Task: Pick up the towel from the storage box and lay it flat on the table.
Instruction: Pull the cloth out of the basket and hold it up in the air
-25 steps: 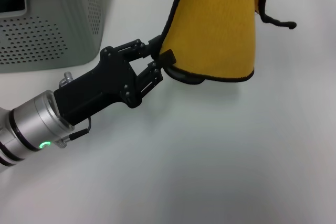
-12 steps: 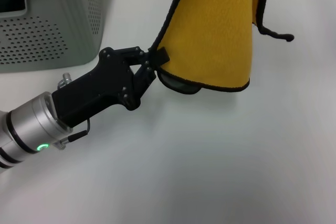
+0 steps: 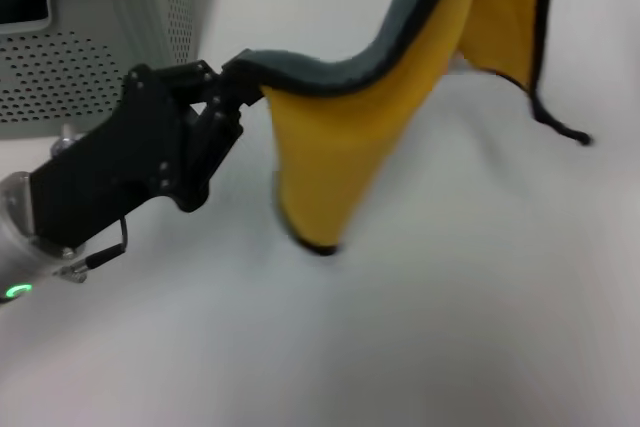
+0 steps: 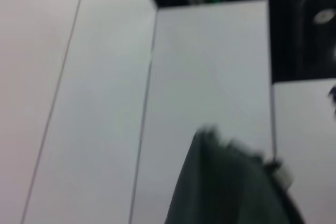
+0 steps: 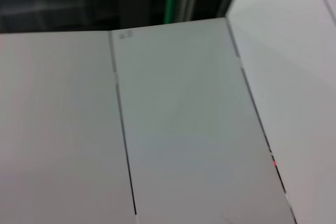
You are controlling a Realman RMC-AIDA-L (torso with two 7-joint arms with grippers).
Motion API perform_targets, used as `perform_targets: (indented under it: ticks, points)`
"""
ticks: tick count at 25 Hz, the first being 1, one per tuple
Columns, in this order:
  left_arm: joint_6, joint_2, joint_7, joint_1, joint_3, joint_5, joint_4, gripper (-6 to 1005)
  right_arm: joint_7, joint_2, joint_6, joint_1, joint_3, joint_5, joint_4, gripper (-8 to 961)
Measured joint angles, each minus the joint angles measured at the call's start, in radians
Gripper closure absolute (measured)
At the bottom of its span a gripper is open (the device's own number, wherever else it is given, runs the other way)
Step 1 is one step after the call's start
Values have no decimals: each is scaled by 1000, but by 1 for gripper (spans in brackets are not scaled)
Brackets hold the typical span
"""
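The towel (image 3: 340, 147) hangs over the table (image 3: 460, 337), yellow side towards me, with its grey-green side showing along the top fold. My left gripper (image 3: 242, 71) is shut on the towel's left corner, right of the storage box (image 3: 90, 57). The towel stretches from there up to the right and out of the picture's top. Its lowest fold (image 3: 318, 243) hangs clear above the tabletop. A black trim strand (image 3: 560, 125) dangles at the right. The left wrist view shows the grey-green cloth (image 4: 226, 187) close by. My right gripper is out of view.
The storage box stands at the back left, close behind my left arm (image 3: 90, 197). The right wrist view shows only pale wall panels (image 5: 173, 119).
My left gripper closed on the towel's lower edge and pulled it left and up. The towel spread wider, and its top moved right.
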Motion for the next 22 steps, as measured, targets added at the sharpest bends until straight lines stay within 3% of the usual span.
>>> perform_targets:
  ticks: [6,13,19,22]
  points:
    - [50,-3,-20,-4,3,-64,16,978,-49,7,-8,-20,-34,1,209,935]
    - [51,-4,-22,-28,3,-115,15,978,-118,10,-1,-37,-75,4,354,935]
    - [51,-4,-23,-41,1,-149,14,978,-146,10,26,-21,-126,-3,432,827]
    - [51,-4,-23,-41,1,-177,11,978,-147,10,45,-28,-150,-4,432,707]
